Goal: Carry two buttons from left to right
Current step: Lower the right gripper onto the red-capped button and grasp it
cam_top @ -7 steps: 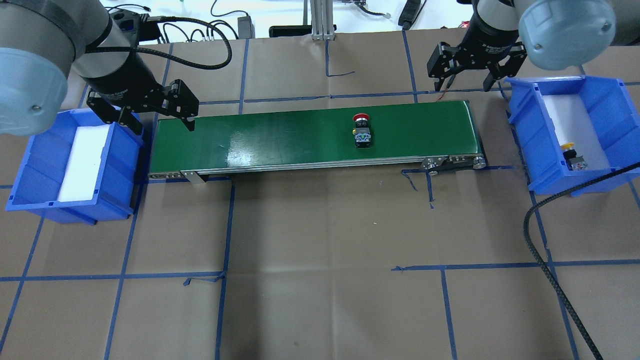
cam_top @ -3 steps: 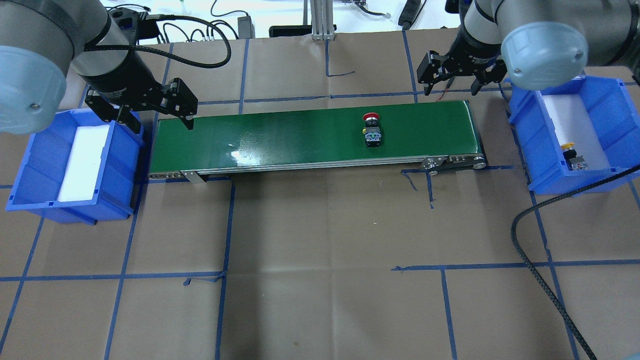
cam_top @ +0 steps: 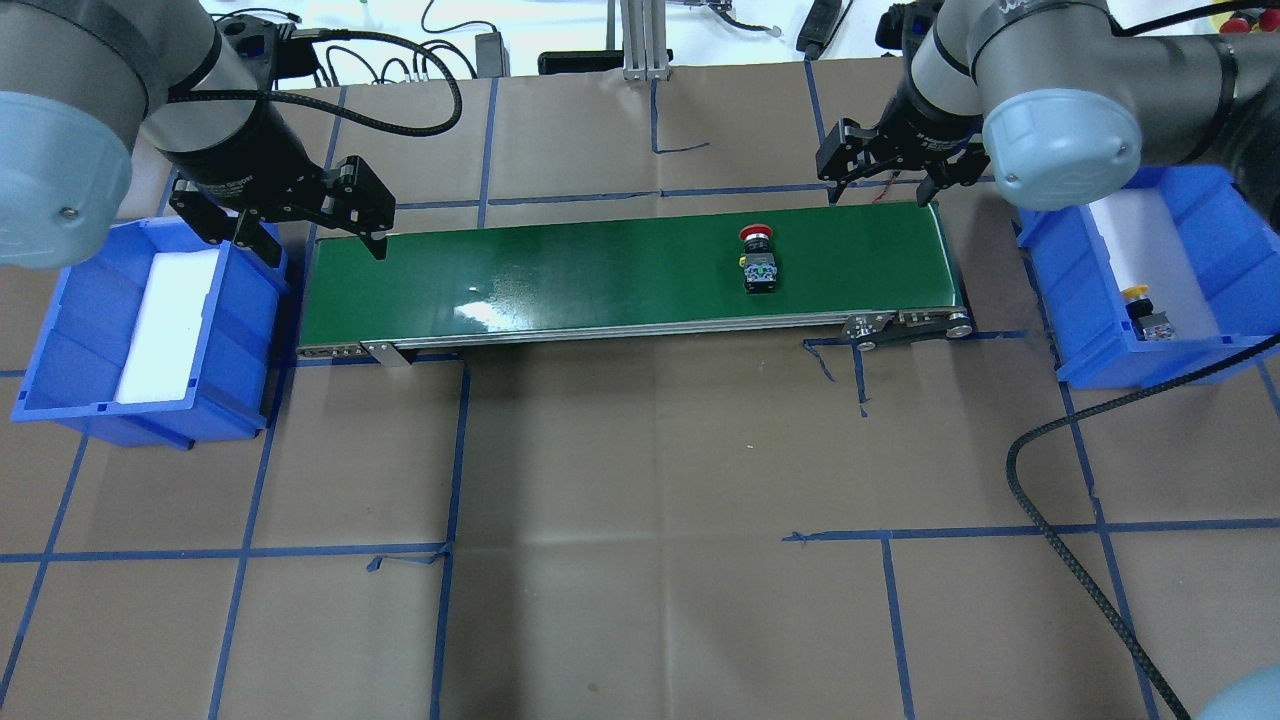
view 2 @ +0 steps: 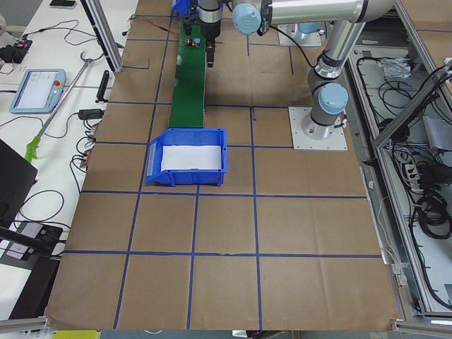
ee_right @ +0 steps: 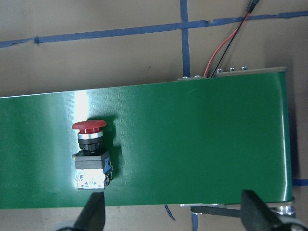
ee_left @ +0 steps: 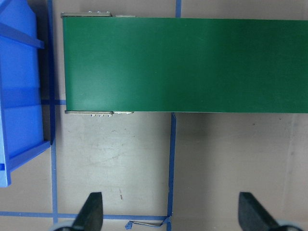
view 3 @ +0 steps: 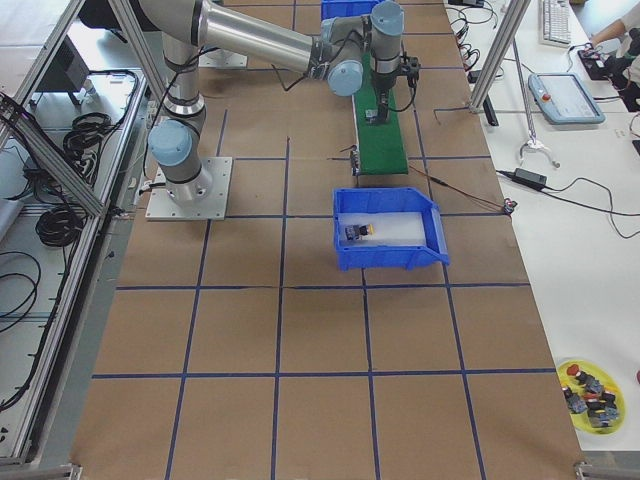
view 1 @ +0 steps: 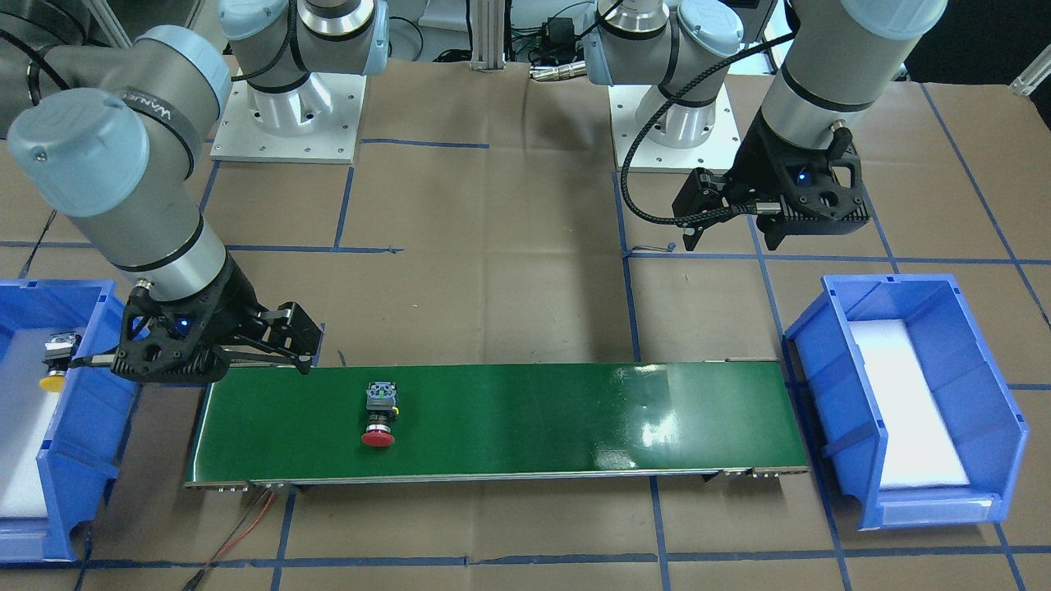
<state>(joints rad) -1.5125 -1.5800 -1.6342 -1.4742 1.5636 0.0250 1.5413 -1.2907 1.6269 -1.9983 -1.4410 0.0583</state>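
The yellow-capped push-button with a black-grey boxy body (cam_top: 1145, 312) lies in the blue plastic bin (cam_top: 1065, 300) at the right. Farther back, the red-capped push-button (cam_top: 759, 262) lies on the green conveyor belt (cam_top: 600, 270), right of its middle (cap toward the far edge). Beyond it the right gripper (cam_top: 880, 195) hangs over the belt's far right edge and the left gripper (cam_top: 326, 252) over its left end, both spread wide, holding nothing.

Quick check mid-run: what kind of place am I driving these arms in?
Probably a robotics lab test cell: a paper-covered table gridded with blue tape, a green conveyor between two blue bins, and a teach pendant on the side bench.
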